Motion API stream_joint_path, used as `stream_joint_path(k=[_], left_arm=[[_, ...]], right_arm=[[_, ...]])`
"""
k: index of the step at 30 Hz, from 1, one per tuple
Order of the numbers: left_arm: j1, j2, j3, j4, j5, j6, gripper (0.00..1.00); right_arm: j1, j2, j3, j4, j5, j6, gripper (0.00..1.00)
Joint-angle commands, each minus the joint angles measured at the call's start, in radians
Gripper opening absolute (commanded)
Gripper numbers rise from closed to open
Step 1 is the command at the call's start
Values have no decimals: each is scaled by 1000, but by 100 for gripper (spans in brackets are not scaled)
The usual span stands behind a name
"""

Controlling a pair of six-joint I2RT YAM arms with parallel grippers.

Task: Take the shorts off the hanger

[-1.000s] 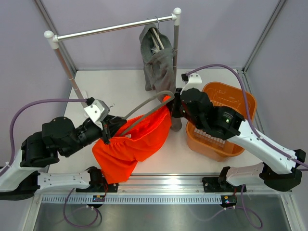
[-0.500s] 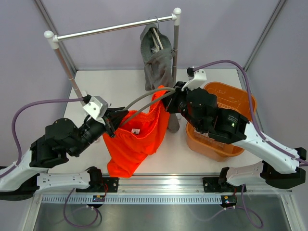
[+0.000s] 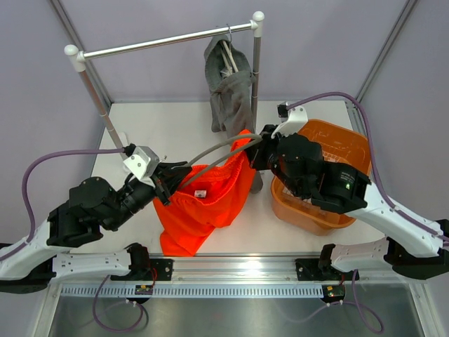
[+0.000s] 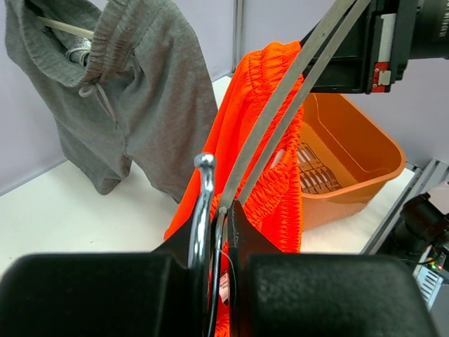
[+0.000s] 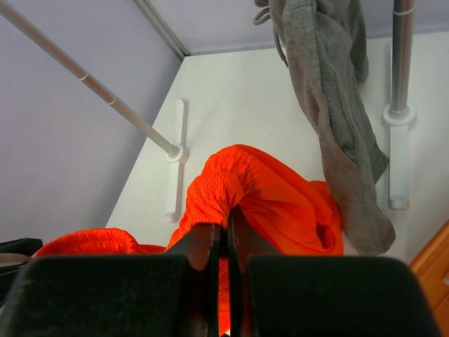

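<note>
**Orange shorts on the hanger, gripped from both ends**

The left tool (image 4: 219, 226) is clamped together on the neck of the grey hanger (image 4: 280, 105), just where the metal hook rises beside its fingers. From there the hanger's two arms run up and to the right, across the gap between the robot's arms, towards the right tool (image 3: 254, 149).

The orange shorts (image 3: 203, 210) are on the hanger. Their gathered waistband runs along the hanger's arms and bunches up at the far end. There the right tool is closed on a fold of the waistband; in the right wrist view the fingers sit nearly together with a thin strip of orange fabric pinched between them. The rest of the garment hangs down from the hanger in loose folds over the near part of the white table (image 3: 161, 126), between the two arms. A small white label shows inside the waist. Whether the hem touches the table cannot be told.

The grey shorts (image 3: 230, 91) hang from the bar of the rack (image 3: 168, 38), close to its right post, behind the orange pair and apart from both tools.

An orange basket (image 4: 344, 196) stands on the table at the right, beneath the right arm.
</note>
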Motion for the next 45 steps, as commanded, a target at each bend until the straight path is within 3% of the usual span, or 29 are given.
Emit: stream_joint_path(k=[1,18,27,39,45], left_arm=[[16,-19,16,301,-103,-95,0],[16,-67,11,150,-69,-137,0],[16,-76,19,185,-102,-105,0],[16,19,45,496,-200,81,0],[18,56,94,653,-221,205,0]], right_arm=[[-15,-3,-25,-101,-93,-77,0],[-250,35,95,-107,-218,-128,0],[-277,95,89,-99,-362,-116,0],[78,135,44,-75,-267,-97,0],[120,137,60,-116,-229,-110,0]])
